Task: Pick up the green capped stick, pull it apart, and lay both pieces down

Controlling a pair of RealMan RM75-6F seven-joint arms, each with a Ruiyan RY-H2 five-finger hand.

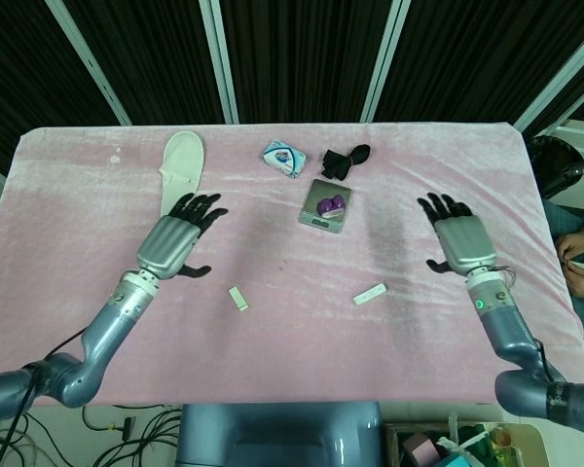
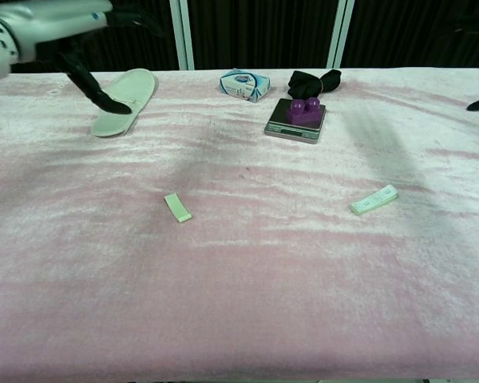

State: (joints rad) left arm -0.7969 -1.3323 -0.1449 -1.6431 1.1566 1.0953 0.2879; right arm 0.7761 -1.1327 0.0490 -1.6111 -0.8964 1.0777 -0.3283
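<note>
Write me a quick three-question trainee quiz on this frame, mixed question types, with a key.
1. True or false: the left robot hand holds one piece of the stick.
2. Multiple choice: what sits on the small scale? A) purple block B) tissue pack C) slipper
3. Fill in: the shorter piece lies nearer the ___ robot hand.

Key:
1. False. Both the left and the right robot hand are open and raised off the pink cloth; the shorter piece and the longer piece lie apart on it.
2. A, the purple block.
3. Left.
</note>
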